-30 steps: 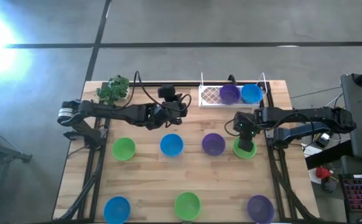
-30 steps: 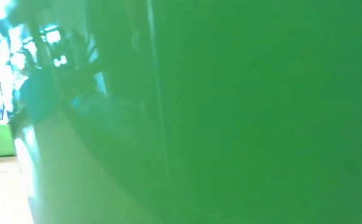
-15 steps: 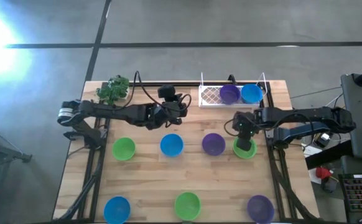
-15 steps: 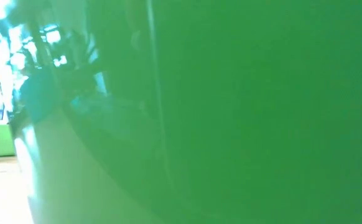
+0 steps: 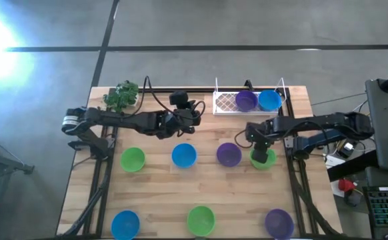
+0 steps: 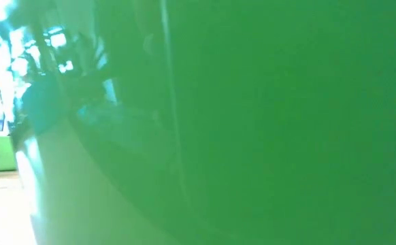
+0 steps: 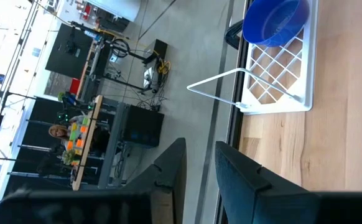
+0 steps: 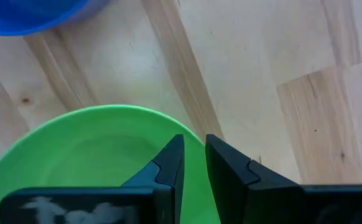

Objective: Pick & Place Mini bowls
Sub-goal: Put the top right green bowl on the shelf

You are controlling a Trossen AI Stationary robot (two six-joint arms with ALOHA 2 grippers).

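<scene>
Green mini bowl at right-centre of bench, rim pinched by right claw, arm lowered slightly since a second ago.

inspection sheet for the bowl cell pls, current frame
Surface: wooden table, slatted.
Job's things: seven mini bowls loose on the table; purple bowl and blue bowl in the white rack.
Clutter: toy plant at far left corner.
End effectors: right end effector on the rim of the green bowl; left end effector idle near the rack.
Cables: black cable along the far edge.
Surroundings: concrete floor; low view blocked by green.
</scene>
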